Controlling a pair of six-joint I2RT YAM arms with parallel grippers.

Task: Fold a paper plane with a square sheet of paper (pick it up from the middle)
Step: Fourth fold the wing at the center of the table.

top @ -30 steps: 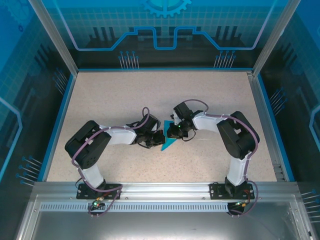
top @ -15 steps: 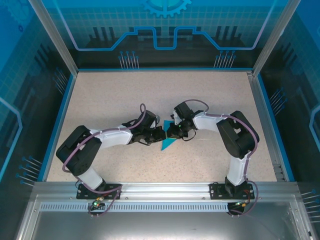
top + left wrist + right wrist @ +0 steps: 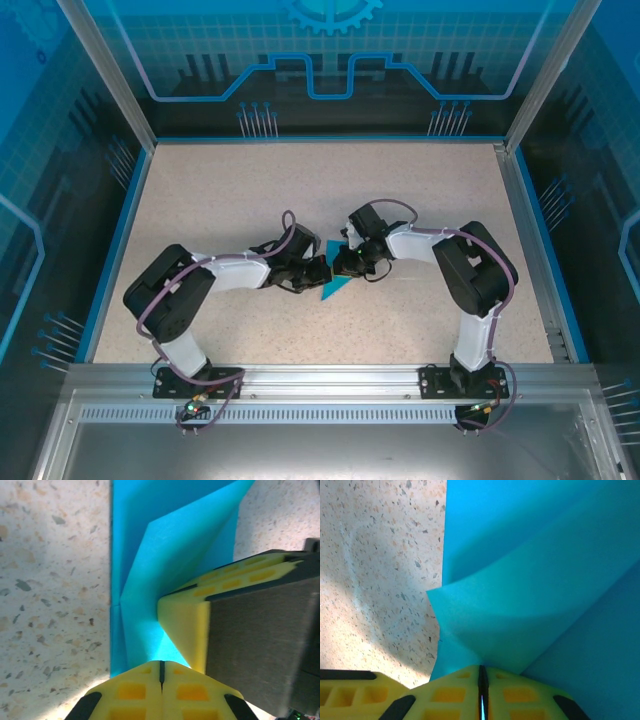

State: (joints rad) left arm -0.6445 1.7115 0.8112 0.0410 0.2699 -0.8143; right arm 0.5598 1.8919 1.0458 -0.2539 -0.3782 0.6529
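Speckled table (image 3: 200, 200) | left claw (image 3: 161, 672) together, touching folded teal paper (image 3: 150, 555) | right claw (image 3: 481, 677) clamped on that paper

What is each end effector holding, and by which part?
Right end effector is shut on the teal paper, pinching a raised flap. Left end effector is shut, tips at the paper's edge; whether it grips cannot be told.

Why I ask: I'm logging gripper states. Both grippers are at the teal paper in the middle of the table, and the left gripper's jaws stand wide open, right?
Not quite. The left gripper is shut, not wide open: the left wrist view shows its yellow fingertips pressed together. It and the right gripper are indeed at the teal paper in the middle of the table.
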